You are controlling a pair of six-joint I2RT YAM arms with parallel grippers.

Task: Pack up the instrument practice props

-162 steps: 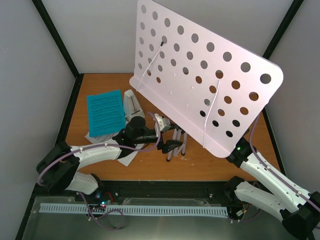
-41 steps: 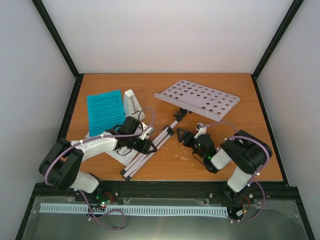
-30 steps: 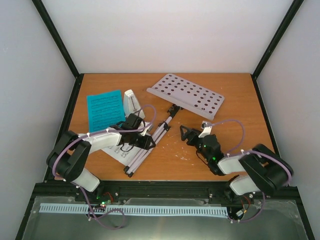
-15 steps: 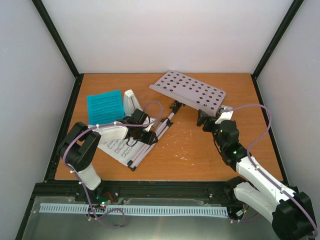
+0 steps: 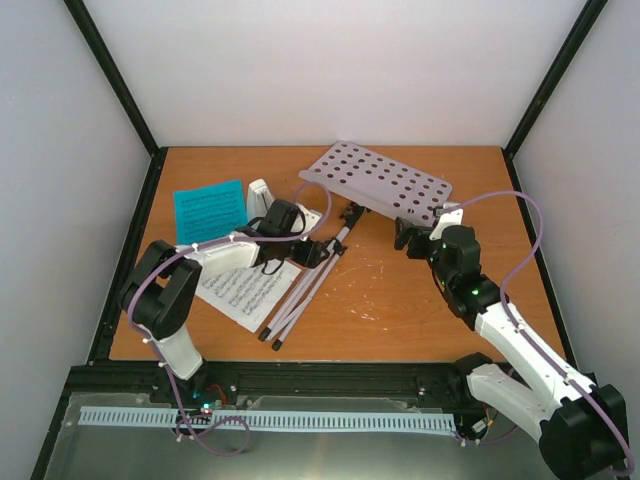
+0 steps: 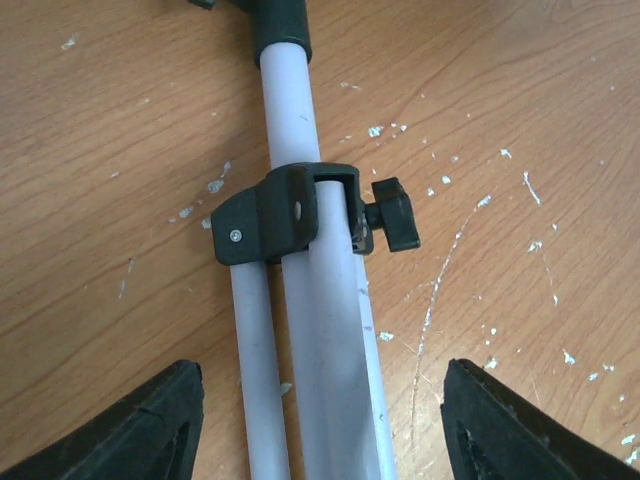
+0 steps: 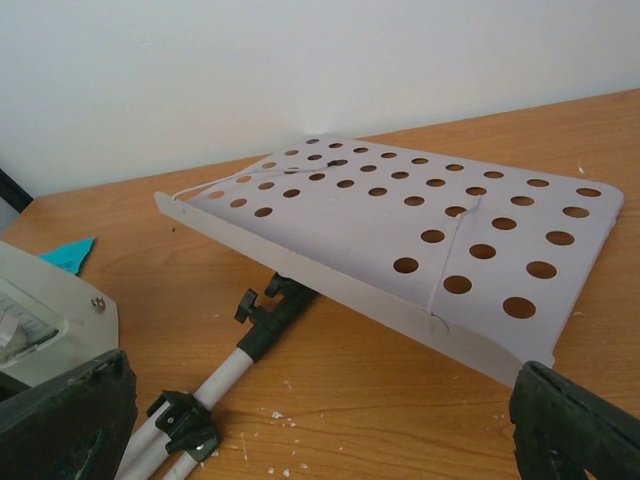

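White walls (image 5: 330,70) are enclosing a white-flecked wooden bench (image 5: 400,300). The lilac music stand (image 5: 380,185) is lying flat, poles between the spread left hand (image 5: 318,253), tray just ahead of the wide-spread right hand (image 5: 405,236). Sheet-music pages (image 5: 210,212) and metronome (image 5: 260,200) are sitting beside the left hand's wrist.

On the wooden table (image 5: 400,305) rest a music stand (image 5: 380,185), metronome (image 5: 258,197) and sheet-music pages (image 5: 210,215).

The left arm (image 5: 225,256) hides the near side of the metronome (image 5: 258,195); tubes of the music stand (image 6: 318,340) leave the left wrist view's bottom edge (ends cut off); print on the sheet-music pages (image 5: 210,213) is too small to read.
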